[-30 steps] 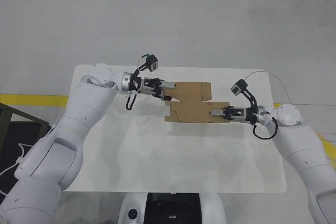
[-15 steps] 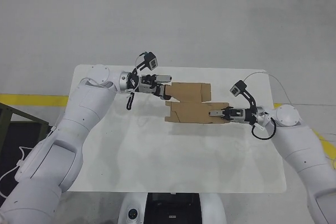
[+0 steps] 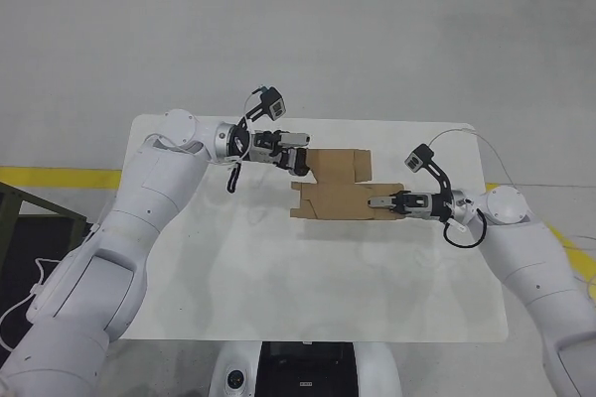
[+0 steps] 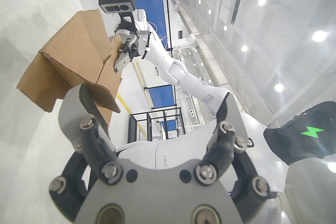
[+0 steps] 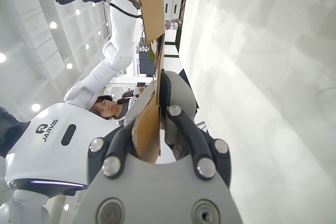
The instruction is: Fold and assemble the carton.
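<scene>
Table [image 3: 278, 288], white, rectangular, both arms over its far half. Carton [image 3: 338, 185], brown cardboard, a flattened blank partly sprung open, one panel offset from the other, held above the table's far middle between the two arms, flaps unfolded, no box shape yet. Right tool [image 5: 157, 88], closed on the carton's end flap, cardboard pinched edge-on between both fingers. Left tool [image 4: 155, 93], spread wide, gripping nothing, one finger [image 4: 71, 107] just beside or touching the carton's opposite flap, contact not certain. Risks, as judged: carton carried by a single pinch at one end, so likely to sag, swing or twist out under a push; open left tool liable to slide off the flap's edge or crease a panel off its score line; possible slip at the right tool, with the blank dropped onto the table
</scene>
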You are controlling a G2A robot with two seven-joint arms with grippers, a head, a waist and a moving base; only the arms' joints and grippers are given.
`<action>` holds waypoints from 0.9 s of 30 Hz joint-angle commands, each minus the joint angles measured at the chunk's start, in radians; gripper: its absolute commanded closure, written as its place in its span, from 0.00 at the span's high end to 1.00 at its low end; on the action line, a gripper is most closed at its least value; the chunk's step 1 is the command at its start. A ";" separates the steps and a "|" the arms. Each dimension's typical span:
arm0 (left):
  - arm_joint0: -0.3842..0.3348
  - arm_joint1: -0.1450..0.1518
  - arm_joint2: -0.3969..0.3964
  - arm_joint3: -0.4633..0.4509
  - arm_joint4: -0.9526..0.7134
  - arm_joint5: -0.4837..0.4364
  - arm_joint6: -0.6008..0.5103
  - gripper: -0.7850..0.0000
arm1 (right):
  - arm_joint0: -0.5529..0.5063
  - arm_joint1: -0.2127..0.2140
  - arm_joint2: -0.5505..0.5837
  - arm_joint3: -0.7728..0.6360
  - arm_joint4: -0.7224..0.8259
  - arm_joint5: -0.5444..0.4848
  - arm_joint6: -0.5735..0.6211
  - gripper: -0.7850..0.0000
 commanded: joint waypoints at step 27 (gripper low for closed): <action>-0.044 -0.022 0.046 0.103 0.130 -0.056 0.057 0.54 | -0.002 0.003 0.005 -0.013 -0.014 0.000 -0.001 0.00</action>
